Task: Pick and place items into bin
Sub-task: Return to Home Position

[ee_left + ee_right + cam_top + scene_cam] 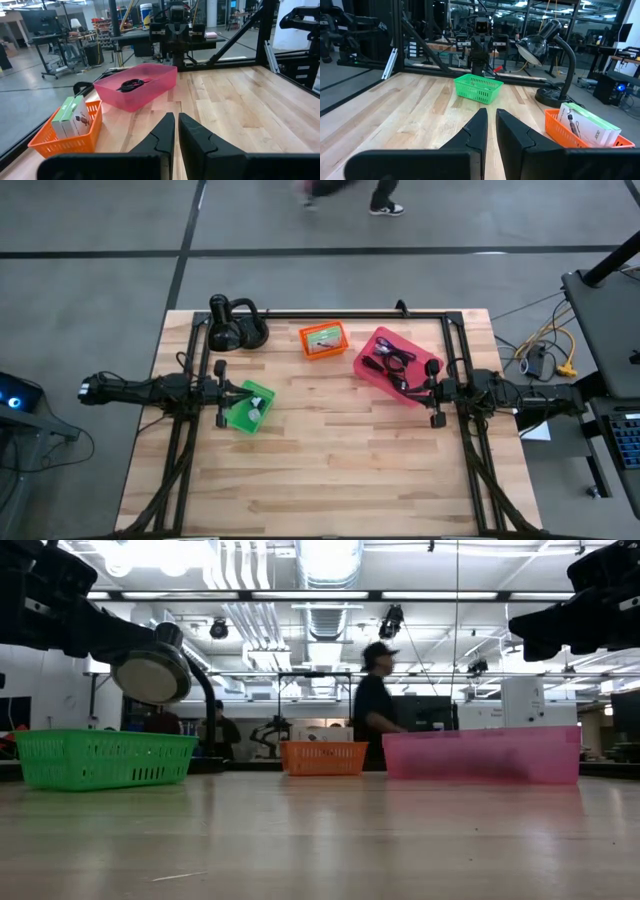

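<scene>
Left fingers [162,137] are drawn together with only a slit between them, gripping nothing. The right fingers [476,132] look the same, also bare. Each arm reaches in from its own side of the surface [330,470], left fingers near the left edge, right fingers near the right edge, pointing at each other across the middle.

No loose item shows on the wood, so the sorting looks done. What remains, as I judge it, is only the retreat to rest. That move turns on clearance. The green basket [248,406] sits just beside the left fingers, to their right and slightly nearer. The pink bin [397,365] sits just beside the right fingers, to their far left, its long axis running from far left to near right. Each arm would do best to draw straight back, away from its neighbour.

The pink bin holds coiled black cables [132,85]; I cannot pick out a purple one for certain. The green basket holds a small white piece [256,404]; anything else in it is too small to tell. The orange basket [323,339], far and between the other 2, carries 2 green packets [72,114] on edge. A lamp [235,328] stands far left. A person [375,705] is beyond the surface.
</scene>
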`<move>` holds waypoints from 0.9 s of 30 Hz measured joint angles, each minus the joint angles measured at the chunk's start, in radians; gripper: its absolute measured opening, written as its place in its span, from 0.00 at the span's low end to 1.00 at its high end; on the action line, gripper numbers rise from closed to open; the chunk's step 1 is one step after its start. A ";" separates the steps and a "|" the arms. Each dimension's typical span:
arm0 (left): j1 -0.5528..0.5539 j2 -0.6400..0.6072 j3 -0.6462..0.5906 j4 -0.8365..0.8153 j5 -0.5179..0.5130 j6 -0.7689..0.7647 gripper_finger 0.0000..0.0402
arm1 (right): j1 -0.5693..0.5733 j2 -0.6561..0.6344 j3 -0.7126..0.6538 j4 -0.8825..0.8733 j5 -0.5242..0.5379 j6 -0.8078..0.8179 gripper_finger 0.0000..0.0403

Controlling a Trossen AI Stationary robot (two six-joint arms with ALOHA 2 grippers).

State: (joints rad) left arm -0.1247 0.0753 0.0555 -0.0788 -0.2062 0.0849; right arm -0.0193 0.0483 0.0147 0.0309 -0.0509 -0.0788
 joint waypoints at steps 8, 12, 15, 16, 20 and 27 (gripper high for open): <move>0.000 0.000 0.000 0.001 0.004 0.000 0.02 | 0.000 0.000 0.000 0.000 0.000 0.000 0.07; 0.000 0.000 -0.004 0.007 0.004 0.000 0.02 | 0.000 0.000 0.000 0.000 0.000 0.000 0.07; 0.000 0.001 -0.006 0.011 0.004 0.000 0.02 | 0.000 0.000 0.000 0.000 0.000 0.000 0.07; 0.000 0.000 -0.006 0.011 0.004 0.000 0.02 | 0.000 0.000 0.000 0.000 0.000 0.000 0.07; 0.000 0.000 -0.006 0.011 0.003 0.000 0.02 | 0.000 0.000 0.000 0.000 0.000 0.000 0.07; 0.000 0.001 -0.009 0.021 0.003 0.000 0.02 | 0.000 0.000 0.000 0.000 0.000 0.000 0.07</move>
State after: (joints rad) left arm -0.1249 0.0761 0.0467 -0.0578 -0.2031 0.0849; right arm -0.0193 0.0483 0.0147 0.0311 -0.0506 -0.0788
